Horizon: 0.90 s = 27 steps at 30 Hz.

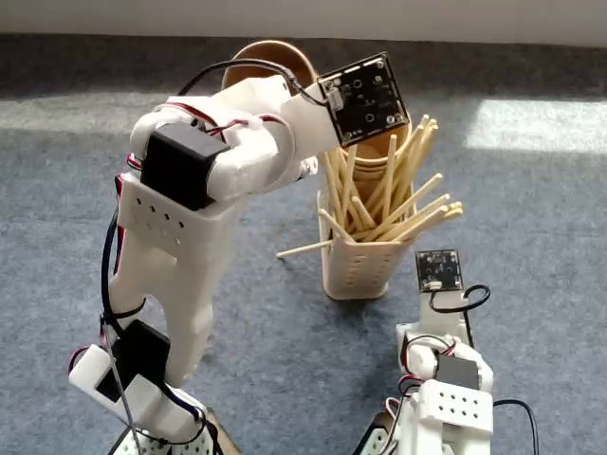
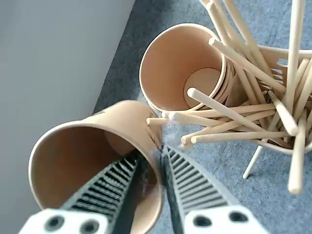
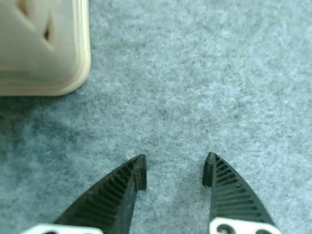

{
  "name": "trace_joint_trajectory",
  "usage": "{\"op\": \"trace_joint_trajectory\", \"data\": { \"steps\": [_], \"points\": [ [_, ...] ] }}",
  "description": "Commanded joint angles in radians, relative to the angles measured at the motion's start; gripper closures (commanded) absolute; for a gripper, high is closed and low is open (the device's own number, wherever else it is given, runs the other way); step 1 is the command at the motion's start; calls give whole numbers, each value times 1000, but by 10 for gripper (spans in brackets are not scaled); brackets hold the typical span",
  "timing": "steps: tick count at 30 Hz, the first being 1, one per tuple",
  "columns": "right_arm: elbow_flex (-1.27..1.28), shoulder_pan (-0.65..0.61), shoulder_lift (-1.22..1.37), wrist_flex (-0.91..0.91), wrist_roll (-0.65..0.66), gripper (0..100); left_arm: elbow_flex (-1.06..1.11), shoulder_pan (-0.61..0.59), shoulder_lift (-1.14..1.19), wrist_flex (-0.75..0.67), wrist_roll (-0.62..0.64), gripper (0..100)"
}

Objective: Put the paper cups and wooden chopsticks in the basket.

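Pincers first: the left pincer (image 2: 157,155) is clamped on the rim of a brown paper cup (image 2: 83,156), with one black ridged finger inside the thin wall and one outside. This cup is tipped over, mouth facing the camera, just beside the basket (image 2: 282,61). The right pincer (image 3: 174,170) has its fingers well apart and holds nothing. It hangs over the grey fuzzy surface (image 3: 219,73), near a rounded corner of the basket. Inside the tall cream plastic basket sit more paper cups (image 2: 183,63), one tucked in another, but I cannot count them. A bunch of pale wooden chopsticks (image 2: 234,109) leans and crosses every way in there too. Some tips come right up to the held cup's rim, and I cannot tell if they touch. One chopstick (image 1: 303,251) pokes out through the basket's side. The left wrist view cuts off most of the basket.
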Motion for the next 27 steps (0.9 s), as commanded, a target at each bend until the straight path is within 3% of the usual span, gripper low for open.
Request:
{"op": "trace_joint_trajectory", "data": {
  "steps": [1,6,16,19,22,27],
  "points": [
    [12,-16,-2,-13,12,796,-5,15,-48,-6,-5,912],
    [12,-16,-2,-13,12,796,-58,53,-42,-8,35,912],
    [12,-18,-2,-13,12,796,-110,42,-36,-206,28,985],
    [12,-18,-2,-13,12,796,-111,12,-27,-178,75,983],
    [12,-18,-2,-13,12,796,-111,-110,-5,-135,94,923],
    [12,-18,-2,-13,12,796,-110,-452,101,-38,97,860]
  ]
}}
